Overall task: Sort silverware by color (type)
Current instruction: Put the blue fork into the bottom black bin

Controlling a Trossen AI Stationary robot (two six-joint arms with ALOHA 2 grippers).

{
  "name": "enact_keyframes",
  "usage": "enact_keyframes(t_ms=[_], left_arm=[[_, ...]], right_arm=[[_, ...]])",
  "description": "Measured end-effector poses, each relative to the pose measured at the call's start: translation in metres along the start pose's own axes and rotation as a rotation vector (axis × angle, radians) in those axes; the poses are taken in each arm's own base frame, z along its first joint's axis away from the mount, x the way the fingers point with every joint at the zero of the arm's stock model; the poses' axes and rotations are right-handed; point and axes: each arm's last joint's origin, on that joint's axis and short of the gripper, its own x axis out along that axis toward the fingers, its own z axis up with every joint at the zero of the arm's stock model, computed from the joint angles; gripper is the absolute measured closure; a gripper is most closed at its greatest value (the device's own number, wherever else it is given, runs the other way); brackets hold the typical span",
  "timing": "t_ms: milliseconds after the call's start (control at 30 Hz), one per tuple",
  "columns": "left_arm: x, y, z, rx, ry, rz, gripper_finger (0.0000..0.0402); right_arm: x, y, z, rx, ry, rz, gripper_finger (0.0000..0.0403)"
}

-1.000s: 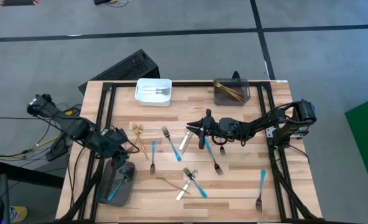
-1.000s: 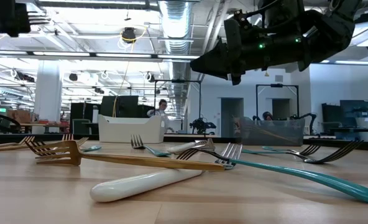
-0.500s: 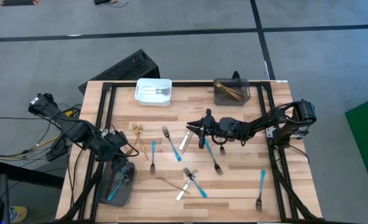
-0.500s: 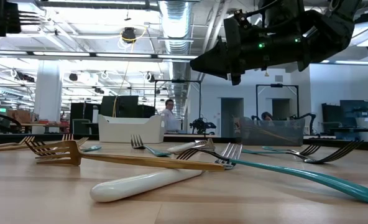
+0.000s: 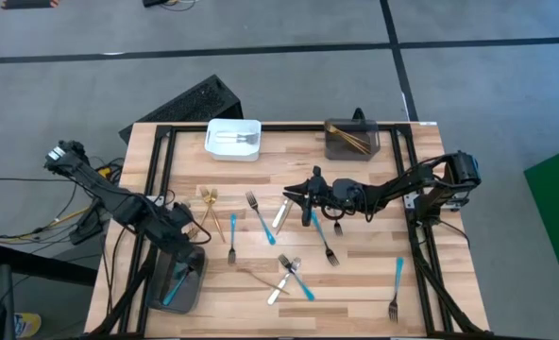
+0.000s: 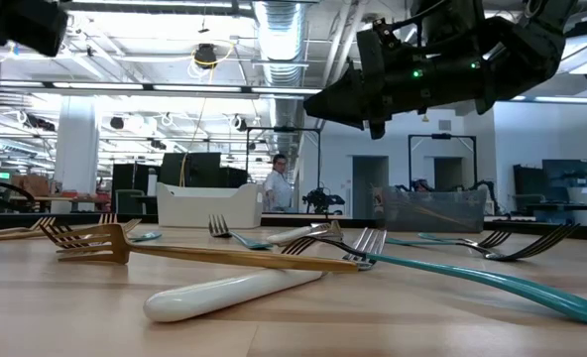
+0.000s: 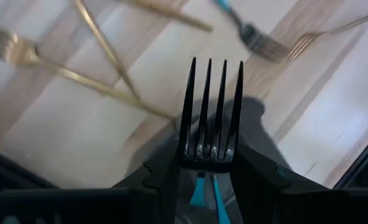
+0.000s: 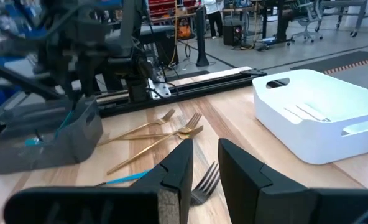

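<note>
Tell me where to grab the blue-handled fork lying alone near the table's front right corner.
Grip the blue-handled fork at mid-handle, coming straight down from above. It lies flat on the table with bare wood around it, so set the jaws across the slim handle, clear of the prongs.

Big robot lab or workshop. Wooden table (image 5: 355, 274) on grey floor (image 5: 261, 85). Behind it: long ceiling lights (image 6: 125, 91), pipes (image 6: 274, 20), metal frames (image 6: 432, 159), other workbenches (image 8: 296, 6), person (image 6: 280, 183) standing far back.
</note>
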Motion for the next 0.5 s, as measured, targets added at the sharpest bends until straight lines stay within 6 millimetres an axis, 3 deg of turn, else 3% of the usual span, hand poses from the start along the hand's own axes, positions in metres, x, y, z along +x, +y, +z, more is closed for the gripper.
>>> enact_keyframes(t_ms=[200, 500], left_arm=[[0.0109, 0.0028, -0.0024, -0.018, 0.019, -0.003, 0.0290], [0.0117, 0.0031, -0.0011, -0.044, -0.025, 0.005, 0.0290]], right_arm=[[0.0011, -0.0052, 0.0017, 0.030, -0.011, -0.017, 0.0301], [0.0011, -0.0059, 0.0027, 0.059, -0.025, -0.037, 0.0301]])
